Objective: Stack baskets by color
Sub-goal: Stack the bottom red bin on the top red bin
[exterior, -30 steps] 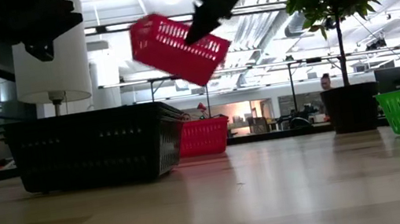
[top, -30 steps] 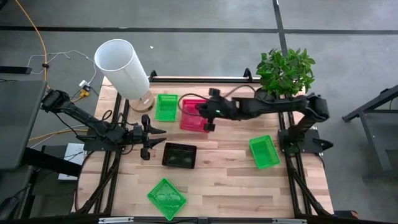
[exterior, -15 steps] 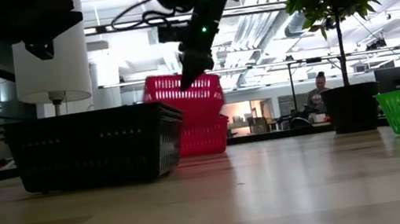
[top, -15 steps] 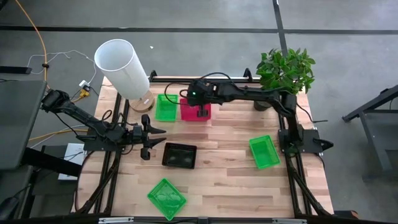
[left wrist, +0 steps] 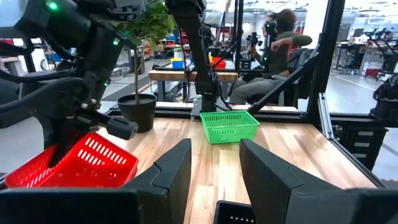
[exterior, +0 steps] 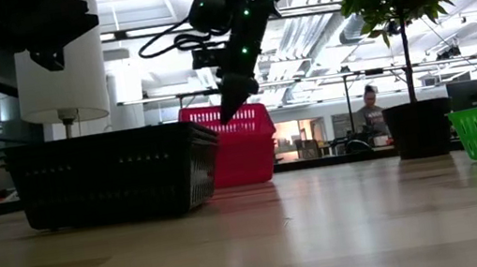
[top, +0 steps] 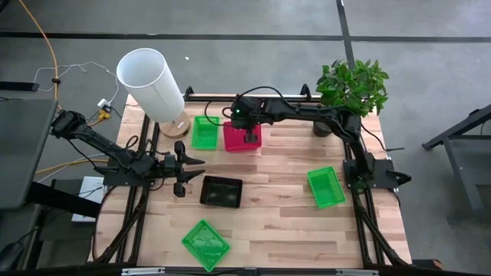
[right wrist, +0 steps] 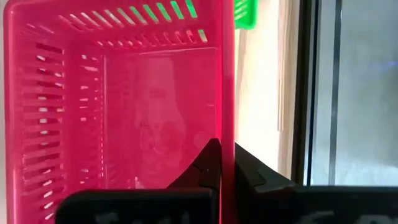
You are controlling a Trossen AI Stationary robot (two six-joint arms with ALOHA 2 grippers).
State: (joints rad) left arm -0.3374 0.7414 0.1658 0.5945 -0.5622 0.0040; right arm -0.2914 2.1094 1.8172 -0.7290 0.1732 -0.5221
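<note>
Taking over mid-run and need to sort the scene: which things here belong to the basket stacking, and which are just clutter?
Part of the job:
- pink slotted plastic baskets, stacked, right gripper shut on the rim
- three green slotted plastic baskets
- black slotted plastic basket

Just standing about:
- large white cylinder
- potted green plant

A light wooden plank counter [top: 276, 211] is seen carrying the items. Beneath the right hand [top: 249, 138] sits a pink slotted plastic basket [top: 239, 139], with a green slotted plastic basket [top: 204, 132] just beside it. A black slotted basket [top: 221, 191] lies just beside the left hand [top: 184, 166]. Two more green baskets [top: 326, 186] [top: 205, 244], a tall white cylinder [top: 152, 84] and a black-potted green plant [top: 351, 88] stand farther off.
</note>
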